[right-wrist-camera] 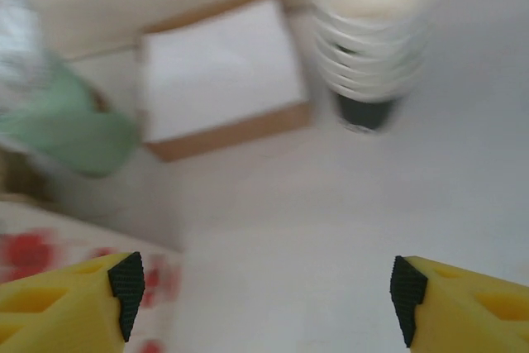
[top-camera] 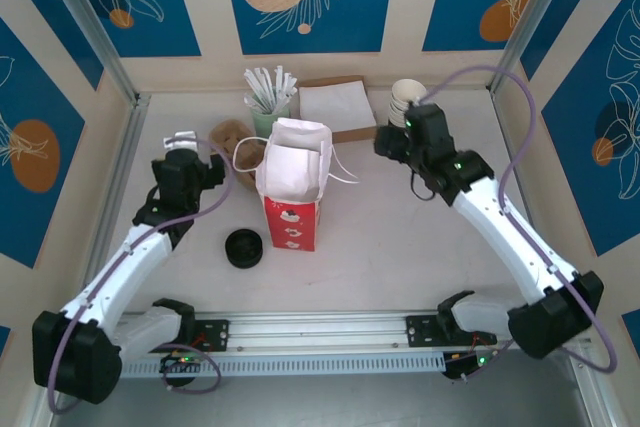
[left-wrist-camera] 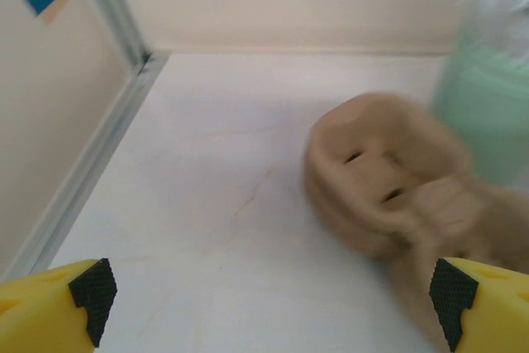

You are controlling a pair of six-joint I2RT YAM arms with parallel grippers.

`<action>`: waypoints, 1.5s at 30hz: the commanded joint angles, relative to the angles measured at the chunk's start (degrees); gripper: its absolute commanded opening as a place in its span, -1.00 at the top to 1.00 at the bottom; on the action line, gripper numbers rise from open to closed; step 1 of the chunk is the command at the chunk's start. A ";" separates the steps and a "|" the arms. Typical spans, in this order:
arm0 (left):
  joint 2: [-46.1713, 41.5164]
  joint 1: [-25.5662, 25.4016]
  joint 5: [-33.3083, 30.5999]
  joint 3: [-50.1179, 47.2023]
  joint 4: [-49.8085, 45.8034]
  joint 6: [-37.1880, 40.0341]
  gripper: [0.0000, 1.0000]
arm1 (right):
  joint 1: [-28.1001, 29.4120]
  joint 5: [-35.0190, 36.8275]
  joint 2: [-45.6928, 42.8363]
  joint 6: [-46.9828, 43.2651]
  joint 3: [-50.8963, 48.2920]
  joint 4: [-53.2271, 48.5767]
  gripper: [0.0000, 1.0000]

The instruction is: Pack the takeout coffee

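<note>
1. Left pincer [left-wrist-camera: 271,299]: released, jaws wide, nothing between them, over bare desk [left-wrist-camera: 207,188] beside the brown cup carrier [left-wrist-camera: 388,179].
2. Right pincer [right-wrist-camera: 267,295]: released and empty, facing the stack of cups [right-wrist-camera: 372,47].
3. Coffee: judged hidden inside the upright bag [top-camera: 292,197]; unconfirmed.
4. Step: packing appears done. Next: verify the contents and keep both arms clear of the bag.

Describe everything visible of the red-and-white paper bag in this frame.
The paper bag stands upright near the middle of the table, mouth open upward. Its upper part looks white, its lower front red with small white marks. Thin white loop handles droop out on both sides. Nothing grips it.
</note>
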 commanded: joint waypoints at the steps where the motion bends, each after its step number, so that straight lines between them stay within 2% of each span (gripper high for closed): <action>1: 0.44 5.03 1.69 -7.08 17.23 2.94 -0.98 | -6.25 0.50 -4.34 -6.68 -11.32 15.07 -0.67; 5: 5.55 9.25 1.78 -12.91 24.90 2.09 -0.98 | -13.95 -3.51 -4.11 -10.44 -23.41 28.37 -0.82; 8: 9.41 10.57 4.15 -18.23 35.80 3.00 -0.98 | -18.36 -6.71 -1.49 -11.18 -30.22 39.26 -0.90; 10: 11.62 10.92 7.30 -20.01 39.81 4.57 -0.98 | -19.49 -8.67 0.57 -12.63 -32.23 43.48 -0.99; 13: 15.94 11.20 11.35 -23.04 49.08 5.62 -0.97 | -20.07 -8.33 4.50 -14.80 -34.97 50.69 -0.99; 14: 16.02 11.27 13.71 -23.02 48.85 5.70 -0.98 | -20.34 -8.72 5.84 -15.63 -35.98 53.37 -0.99; 17: 19.33 11.38 16.38 -24.30 54.98 6.01 -0.98 | -20.75 -10.30 9.54 -18.11 -39.15 63.16 -0.99; 21: 25.17 11.47 18.43 -24.71 61.35 6.32 -0.98 | -21.34 -13.26 13.16 -19.49 -41.37 70.60 -0.99; 24: 28.53 11.39 18.84 -23.44 62.23 6.55 -0.97 | -21.52 -17.04 15.81 -20.58 -43.26 76.37 -0.99; 27: 28.41 11.39 18.74 -22.20 59.75 6.63 -0.98 | -21.39 -17.47 18.80 -21.03 -43.82 79.79 -0.98; 33: 29.03 9.07 15.46 -18.82 54.04 8.34 -0.98 | -22.61 -18.88 18.95 -19.92 -43.28 79.02 -0.98; 45: 29.09 8.55 14.88 -18.64 53.83 8.72 -0.98 | -22.58 -18.88 18.85 -19.93 -43.40 79.14 -0.99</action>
